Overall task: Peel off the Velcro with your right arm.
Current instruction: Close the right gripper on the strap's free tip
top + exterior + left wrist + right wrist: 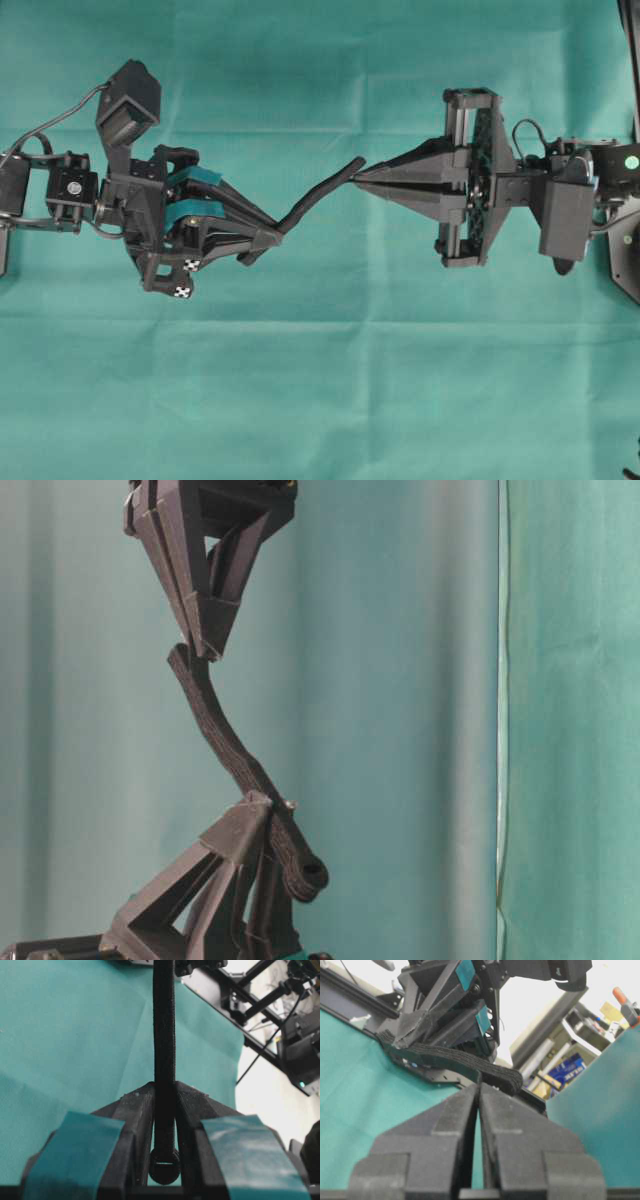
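The Velcro (320,195) is a narrow black strap held in the air between the two arms. My left gripper (268,238), with teal-striped fingers, is shut on it near its rounded end (164,1167), which pokes back between the fingers. From there the strap (225,740) curves toward the right arm. My right gripper (358,175) has plain dark pointed fingers, and they stand shut. Their tips (479,1086) touch the near edge of the strap's free end (512,1079). Whether a layer is pinched between them does not show.
Teal cloth (320,400) covers the table under both arms. Past the table's edge, the right wrist view shows a blue box (567,1070) and an orange clamp handle (620,995). A black frame bar (240,1020) runs beyond the cloth in the left wrist view.
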{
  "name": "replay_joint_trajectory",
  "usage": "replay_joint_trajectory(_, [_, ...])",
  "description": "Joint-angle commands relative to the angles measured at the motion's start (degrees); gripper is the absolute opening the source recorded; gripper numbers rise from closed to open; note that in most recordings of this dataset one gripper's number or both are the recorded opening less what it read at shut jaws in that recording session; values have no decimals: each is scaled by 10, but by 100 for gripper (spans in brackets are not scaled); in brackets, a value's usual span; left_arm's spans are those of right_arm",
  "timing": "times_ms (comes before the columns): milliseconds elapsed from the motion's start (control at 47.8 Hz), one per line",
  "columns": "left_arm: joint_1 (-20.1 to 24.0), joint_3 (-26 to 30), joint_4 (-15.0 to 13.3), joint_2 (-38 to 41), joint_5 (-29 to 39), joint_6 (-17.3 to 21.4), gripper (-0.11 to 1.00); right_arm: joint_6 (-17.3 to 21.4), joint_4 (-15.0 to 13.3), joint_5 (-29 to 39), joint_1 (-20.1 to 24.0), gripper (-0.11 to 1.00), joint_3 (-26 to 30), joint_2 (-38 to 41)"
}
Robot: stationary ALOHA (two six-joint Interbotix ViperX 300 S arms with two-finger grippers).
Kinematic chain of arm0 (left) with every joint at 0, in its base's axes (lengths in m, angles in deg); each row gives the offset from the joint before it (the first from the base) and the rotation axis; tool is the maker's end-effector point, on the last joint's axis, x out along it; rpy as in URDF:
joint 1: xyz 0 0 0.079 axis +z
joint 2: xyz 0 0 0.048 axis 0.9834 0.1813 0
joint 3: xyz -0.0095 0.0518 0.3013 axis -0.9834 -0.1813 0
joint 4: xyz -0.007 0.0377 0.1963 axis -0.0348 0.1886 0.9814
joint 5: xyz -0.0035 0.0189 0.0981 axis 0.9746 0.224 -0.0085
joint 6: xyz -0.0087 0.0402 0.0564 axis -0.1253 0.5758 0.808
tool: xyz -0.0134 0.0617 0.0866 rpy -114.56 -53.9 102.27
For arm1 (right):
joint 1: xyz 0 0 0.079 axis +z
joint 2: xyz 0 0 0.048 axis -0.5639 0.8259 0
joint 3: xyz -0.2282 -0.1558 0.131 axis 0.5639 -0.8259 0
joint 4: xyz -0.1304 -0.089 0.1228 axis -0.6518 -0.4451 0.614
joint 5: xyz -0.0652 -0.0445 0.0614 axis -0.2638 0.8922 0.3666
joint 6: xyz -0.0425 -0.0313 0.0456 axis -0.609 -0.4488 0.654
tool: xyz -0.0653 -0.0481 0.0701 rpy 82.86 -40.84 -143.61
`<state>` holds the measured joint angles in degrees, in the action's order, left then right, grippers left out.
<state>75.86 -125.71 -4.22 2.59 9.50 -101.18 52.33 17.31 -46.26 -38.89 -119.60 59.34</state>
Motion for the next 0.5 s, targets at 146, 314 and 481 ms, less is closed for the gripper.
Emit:
replay_joint_trajectory(146, [3, 6, -1, -4, -6, 0, 10, 3, -1, -5, 2, -10, 10, -3])
replay_joint_trajectory(314, [2, 7, 0, -4, -7, 0, 10, 2, -1, -5, 13, -10, 11, 4])
replay_joint_trajectory(481, [3, 8, 0, -4, -11, 0, 10, 1, -1, -4, 23, -10, 16, 14])
